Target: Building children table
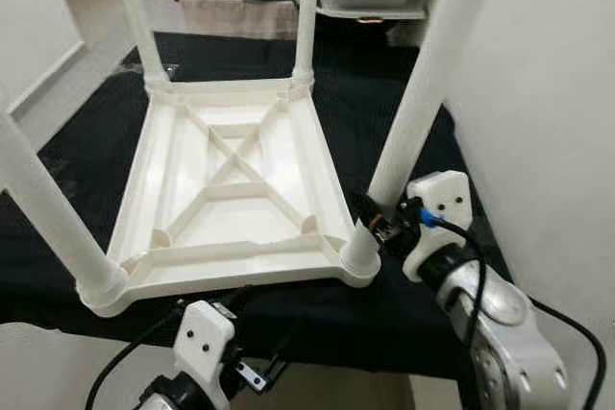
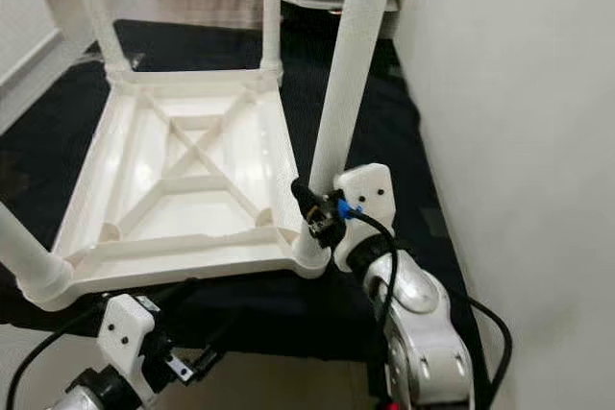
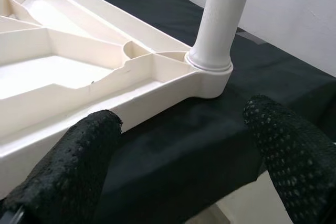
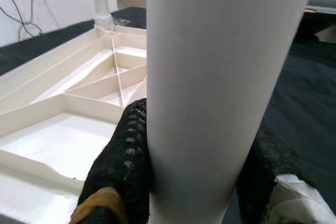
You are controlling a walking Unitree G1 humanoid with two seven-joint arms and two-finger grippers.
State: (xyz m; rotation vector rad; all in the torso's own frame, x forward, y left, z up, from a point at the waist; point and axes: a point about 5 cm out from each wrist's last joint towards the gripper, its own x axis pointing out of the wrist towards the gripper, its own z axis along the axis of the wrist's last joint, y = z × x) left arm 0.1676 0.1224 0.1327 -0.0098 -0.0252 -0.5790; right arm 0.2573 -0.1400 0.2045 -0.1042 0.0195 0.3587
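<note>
Inverted white plastic children's table (image 1: pixel 235 180) lies on black cloth (image 1: pixel 404 122). Right gripper (image 4: pixel 194 182) jaws clamp near-right leg (image 1: pixel 423 93). Left gripper (image 3: pixel 184 166) jaws gape, empty. No legible writing.

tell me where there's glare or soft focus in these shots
Left eye view: glossy highlights on the upturned tabletop, background slightly soft. Right wrist view: the leg clamped by the right gripper sits very close and looks soft and featureless. Left wrist view: the fingers are blurred at the edges, the corner socket sharp.
</note>
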